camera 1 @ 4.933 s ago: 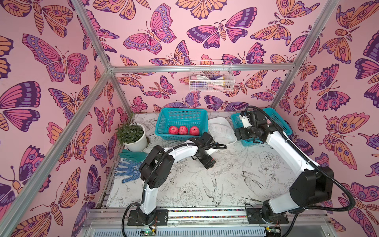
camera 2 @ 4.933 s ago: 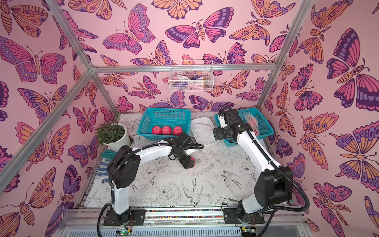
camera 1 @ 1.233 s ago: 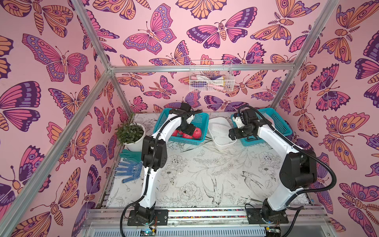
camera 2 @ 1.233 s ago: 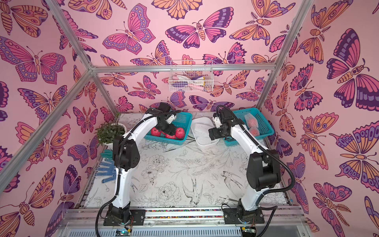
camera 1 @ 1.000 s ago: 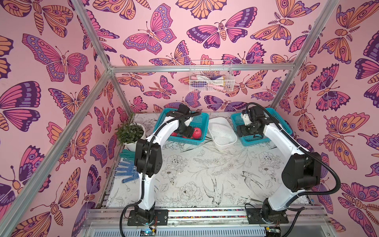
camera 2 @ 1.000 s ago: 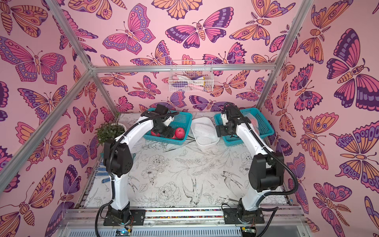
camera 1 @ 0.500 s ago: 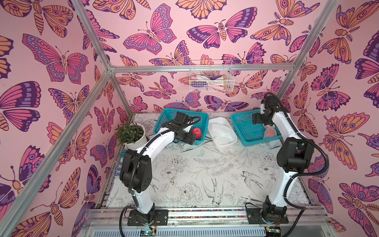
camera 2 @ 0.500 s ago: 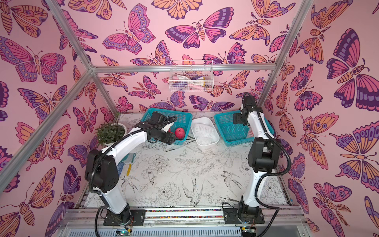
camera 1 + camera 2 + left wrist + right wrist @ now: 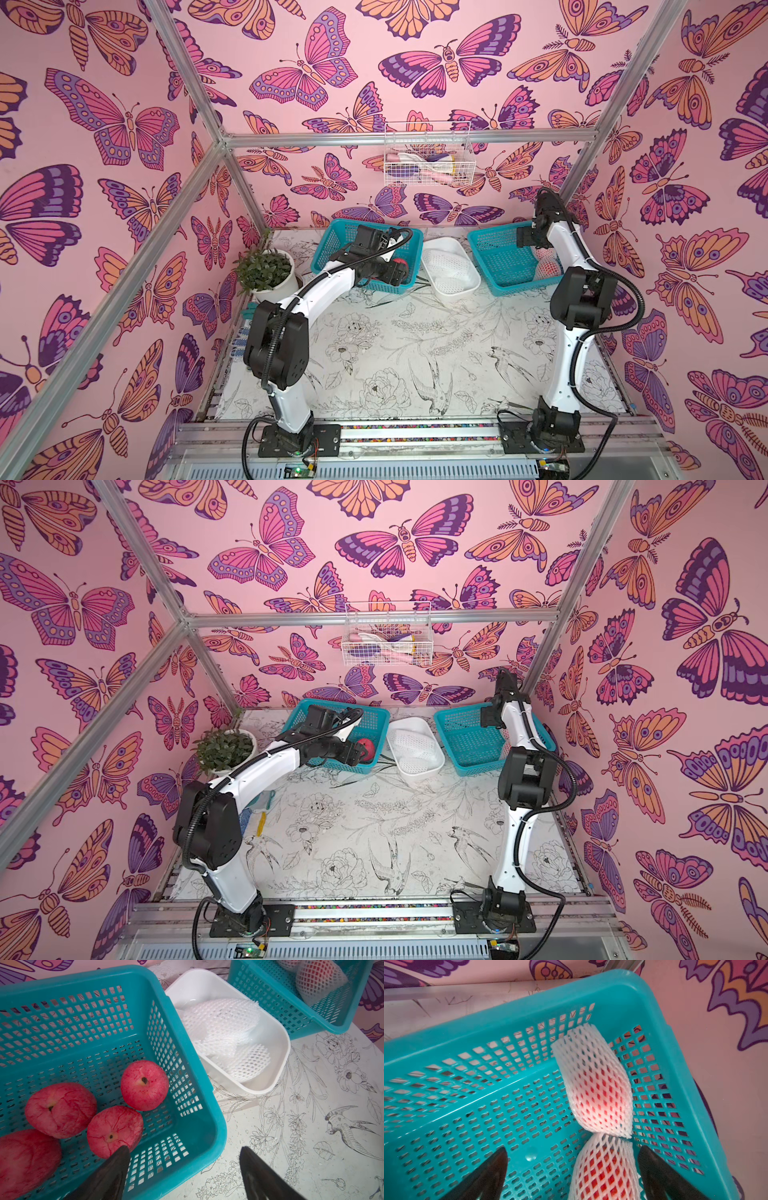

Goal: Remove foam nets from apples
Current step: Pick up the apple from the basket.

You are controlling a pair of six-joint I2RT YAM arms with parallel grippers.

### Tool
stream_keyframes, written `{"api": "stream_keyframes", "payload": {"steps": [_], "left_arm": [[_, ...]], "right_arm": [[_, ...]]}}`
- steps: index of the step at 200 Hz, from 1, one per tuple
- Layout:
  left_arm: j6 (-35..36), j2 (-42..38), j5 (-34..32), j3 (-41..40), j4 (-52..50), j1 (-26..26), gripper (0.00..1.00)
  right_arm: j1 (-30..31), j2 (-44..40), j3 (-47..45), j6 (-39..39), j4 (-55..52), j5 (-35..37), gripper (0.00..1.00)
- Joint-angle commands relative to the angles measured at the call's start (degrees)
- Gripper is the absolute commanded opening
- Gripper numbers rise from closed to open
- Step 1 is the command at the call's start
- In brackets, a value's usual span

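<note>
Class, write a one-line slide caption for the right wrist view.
Open right gripper hovers above two apples wrapped in foam nets at one end of a teal basket.

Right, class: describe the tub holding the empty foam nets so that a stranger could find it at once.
Look to the far edge of the flower-printed table, where two teal baskets stand. Between them sits the white tray. Unlike its slotted teal neighbours, it has smooth solid walls and holds only empty foam nets.
</note>
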Motion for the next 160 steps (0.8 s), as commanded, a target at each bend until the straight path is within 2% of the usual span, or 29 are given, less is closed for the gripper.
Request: {"api": "stream_keyframes", "payload": {"steps": [1, 62, 108, 160], "left_arm": [[0.93, 2.25, 2.45, -1.33, 1.82, 0.18, 0.85], [-0.35, 2.09, 2.84, -1.5, 1.83, 0.27, 0.85], [-2.05, 1.92, 2.83, -0.86, 1.17, -0.08, 0.85], [-2.1, 3.07, 1.44, 1.56, -1.08, -0.78, 0.85]], "right_arm": [[-0.34, 3.08, 3.4, -0.47, 0.27, 2.87, 0.99], [-1.87, 10.71, 11.59, -1.63, -2.95, 1.47, 0.99], [-2.66, 14.05, 14.37, -4.43, -3.18, 1.8, 0.97], [-4.07, 15.92, 14.87, -5.17, -3.65, -0.78, 0.88]]}}
